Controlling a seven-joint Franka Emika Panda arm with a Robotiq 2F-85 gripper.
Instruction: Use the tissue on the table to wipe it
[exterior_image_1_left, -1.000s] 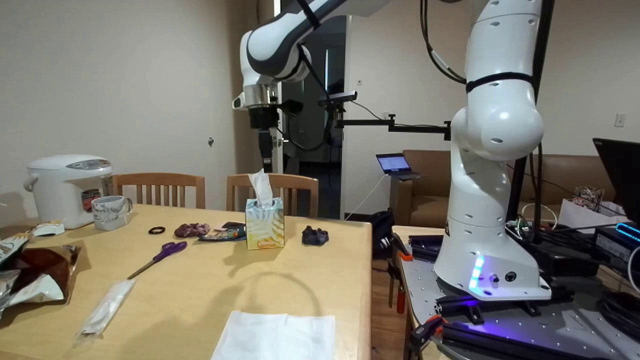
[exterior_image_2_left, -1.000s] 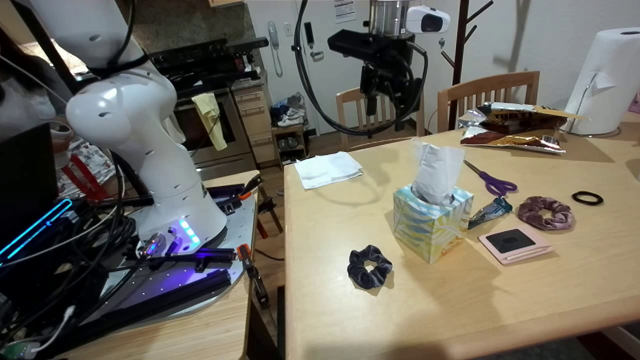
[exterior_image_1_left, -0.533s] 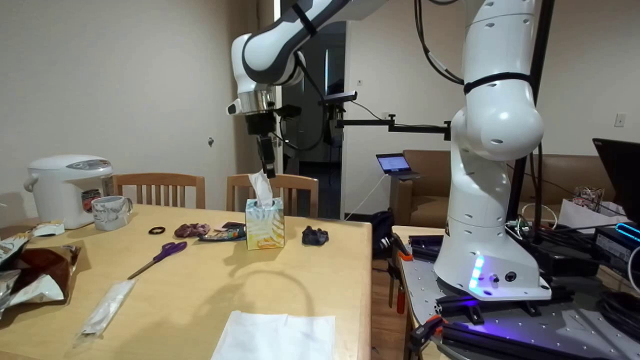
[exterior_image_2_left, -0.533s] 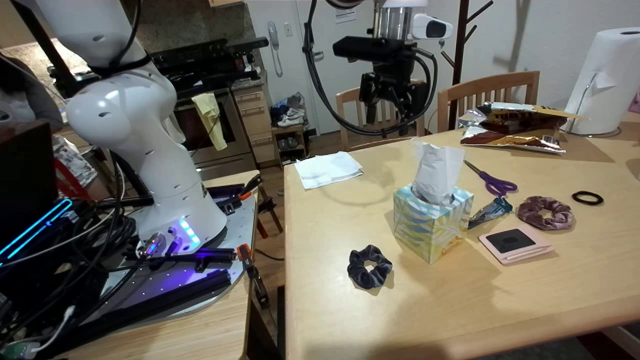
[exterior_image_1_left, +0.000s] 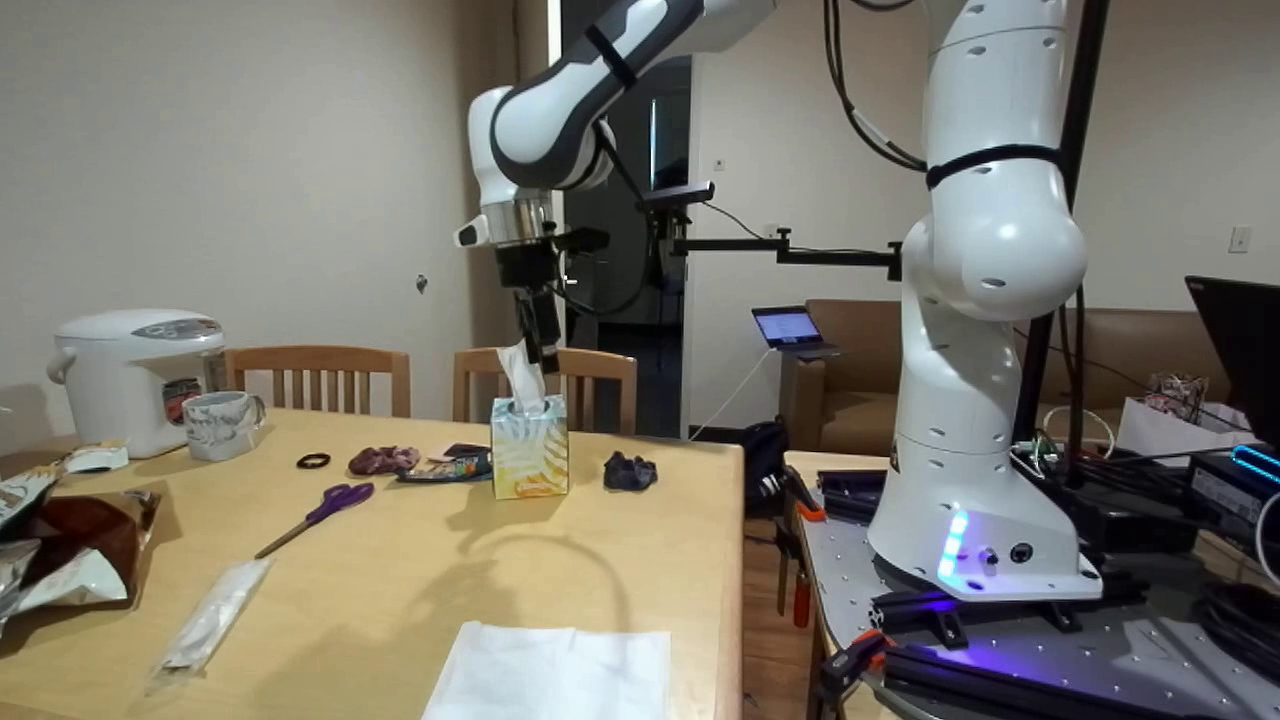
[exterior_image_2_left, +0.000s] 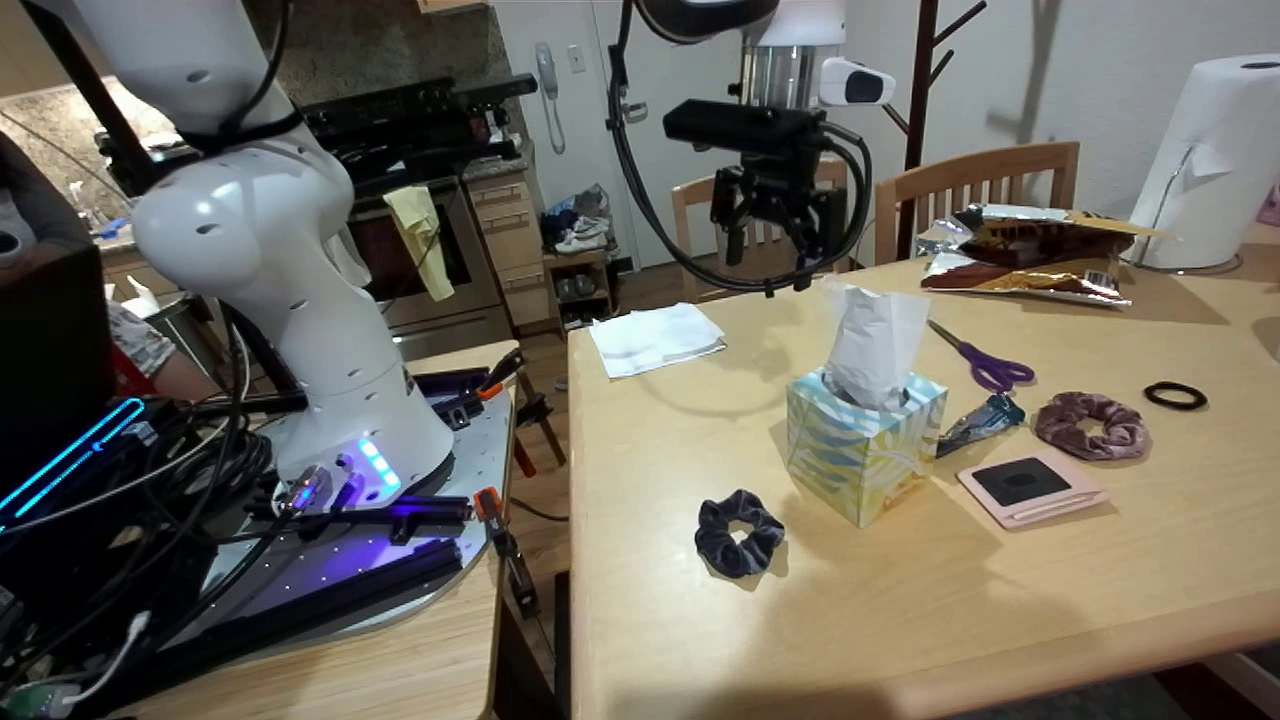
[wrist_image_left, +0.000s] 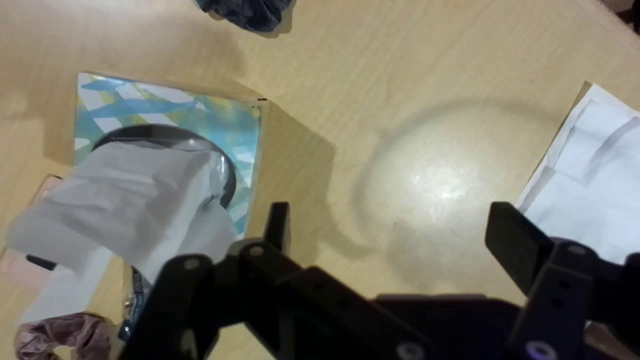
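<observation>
Your table (exterior_image_2_left: 640, 460) looks all left to wipe: white sheets (exterior_image_2_left: 657, 340) lie on it, tissue box (exterior_image_2_left: 858, 452) stands apart from them, your claw (wrist_image_left: 387, 225) hangs above, spread wide, holding nothing, and the tissue (exterior_image_2_left: 872, 345) pokes up from the box, unpicked. Its lower end is hidden inside; your wrist view crops the dark scrunchie (wrist_image_left: 249, 12).

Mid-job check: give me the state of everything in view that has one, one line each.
Gripper: open, holding nothing.
Tissue box: upright on the table.
Tissue: sticking up out of the box, ungripped.
White paper: lying flat, creased.
Scissors: look closed, lying flat.
Laptop: open, lit.
Mug: upright.
Paper towel roll: standing upright.
Robot base lights: lit.
</observation>
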